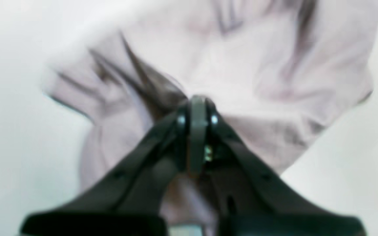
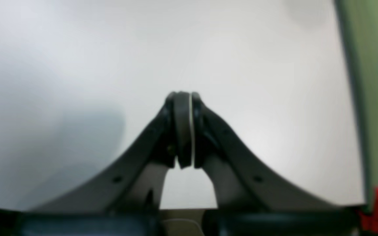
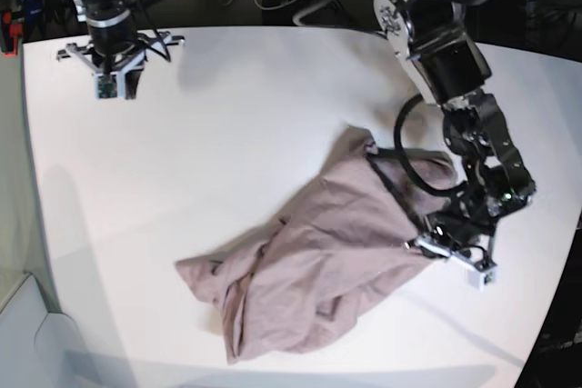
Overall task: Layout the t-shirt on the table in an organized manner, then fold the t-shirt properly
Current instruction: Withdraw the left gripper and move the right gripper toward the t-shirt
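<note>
Two arms are at work, though only the left gripper (image 1: 197, 108) is engaged, its jaws pinched together on a fold of the t-shirt (image 3: 314, 270) at the garment's right edge; the right gripper (image 2: 182, 98) hangs closed and empty at the far left. The mauve shirt lies crumpled toward the near right of the table (image 3: 227, 134). The laying-out step seems barely begun, so the next move likely calls for drawing that edge outward to spread the cloth.

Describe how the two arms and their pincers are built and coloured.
Both arms are black and silver-grey with chunky segmented joints. The left arm's pincer has two curved matte-black fingers with grey pads and small shiny screws; a black cable loops beside its wrist. The right pincer looks the same, its pads dark with a pale edge.
</note>
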`<state>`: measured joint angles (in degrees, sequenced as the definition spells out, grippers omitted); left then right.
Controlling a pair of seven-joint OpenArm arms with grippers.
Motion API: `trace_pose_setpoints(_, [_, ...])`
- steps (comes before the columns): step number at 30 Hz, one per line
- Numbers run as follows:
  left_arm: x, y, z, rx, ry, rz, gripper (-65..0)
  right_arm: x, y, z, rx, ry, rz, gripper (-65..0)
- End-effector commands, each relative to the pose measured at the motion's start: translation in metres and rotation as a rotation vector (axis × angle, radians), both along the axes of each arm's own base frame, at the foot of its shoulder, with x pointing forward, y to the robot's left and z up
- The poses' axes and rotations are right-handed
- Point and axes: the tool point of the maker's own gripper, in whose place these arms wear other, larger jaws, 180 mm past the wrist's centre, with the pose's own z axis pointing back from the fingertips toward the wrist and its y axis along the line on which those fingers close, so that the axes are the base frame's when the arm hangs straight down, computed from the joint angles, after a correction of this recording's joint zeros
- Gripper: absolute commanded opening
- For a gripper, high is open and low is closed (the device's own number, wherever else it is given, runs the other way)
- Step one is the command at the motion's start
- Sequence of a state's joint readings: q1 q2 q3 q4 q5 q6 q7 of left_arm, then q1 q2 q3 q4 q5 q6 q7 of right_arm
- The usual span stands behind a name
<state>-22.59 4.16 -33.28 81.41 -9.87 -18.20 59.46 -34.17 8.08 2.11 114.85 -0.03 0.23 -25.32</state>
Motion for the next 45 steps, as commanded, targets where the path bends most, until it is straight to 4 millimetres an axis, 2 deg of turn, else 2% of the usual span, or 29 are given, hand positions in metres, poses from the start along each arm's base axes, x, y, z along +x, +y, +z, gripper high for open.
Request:
trace_pose_setpoints(1, [0.021,0.004,0.048,0.012,-0.14,0.012,-64.5,0.005,0.004,0.009,0.003,-0.041,0.018,-65.0])
trace_pose_setpoints(3, [0.029,0.007,0.082,0.032,-0.228,0.024,-64.5,0.012,0.02,0.012,0.027,-0.056,0.053,-65.0])
trace_pose_setpoints(5, [0.034,0.002,0.117,0.014,-0.322,0.023,-64.5,0.013,0.032,0.01,0.047,-0.046,0.076,-65.0])
trace_pose_setpoints(8, [0.036,-0.003,0.156,-0.009,-0.404,0.002,-64.5,0.02,0.055,0.011,0.08,-0.037,0.124,-58.8])
trace_pose_setpoints(11, [0.039,0.005,0.178,0.018,-0.442,0.043,-64.5,0.025,0.081,0.012,0.113,-0.028,0.185,-51.9])
trace_pose_setpoints(13, [0.042,0.022,0.184,0.034,-0.451,0.129,-64.5,0.028,0.094,0.013,0.127,-0.026,0.214,-48.7])
trace_pose_setpoints(14, [0.041,0.041,0.189,0.044,-0.471,0.189,-64.5,0.028,0.101,0.014,0.135,-0.026,0.231,-47.7])
trace_pose_setpoints(15, [0.04,0.056,0.189,0.049,-0.478,0.233,-64.5,0.029,0.107,0.015,0.142,-0.028,0.246,-47.1])
trace_pose_setpoints(19, [0.042,0.098,0.179,0.035,-0.452,0.297,-64.5,0.031,0.12,0.019,0.158,-0.04,0.279,-46.5])
trace_pose_setpoints(23, [0.036,0.139,0.158,-0.001,-0.397,0.374,-64.5,0.035,0.131,0.023,0.171,-0.055,0.308,-46.5])
trace_pose_setpoints(27, [0.026,0.167,0.133,-0.011,-0.332,0.423,-64.1,0.04,0.137,0.029,0.176,-0.074,0.322,-46.5])
trace_pose_setpoints(31, [0.017,0.181,0.106,-0.001,-0.257,0.437,-61.9,0.041,0.138,0.029,0.177,-0.077,0.325,-46.5])
trace_pose_setpoints(32, [0.017,0.182,0.099,-0.008,-0.239,0.438,-59.0,0.042,0.139,0.03,0.177,-0.078,0.327,-46.5])
trace_pose_setpoints(34, [0.014,0.184,0.082,-0.014,-0.194,0.435,-48.0,0.044,0.139,0.031,0.176,-0.084,0.327,-46.5])
trace_pose_setpoints(39, [0.007,0.191,0.071,-0.001,-0.162,0.438,-16.7,0.046,0.139,0.033,0.175,-0.092,0.328,-46.5])
trace_pose_setpoints(41, [0.002,0.193,0.065,-0.004,-0.146,0.444,-8.1,0.051,0.146,0.039,0.182,-0.112,0.347,-46.4])
trace_pose_setpoints(43, [-0.014,0.205,0.066,0.015,-0.157,0.481,-1.6,0.055,0.158,0.045,0.192,-0.13,0.381,-46.3])
trace_pose_setpoints(45, [-0.03,0.211,0.066,0.049,-0.163,0.501,0.0,0.059,0.171,0.053,0.212,-0.153,0.403,-44.8])
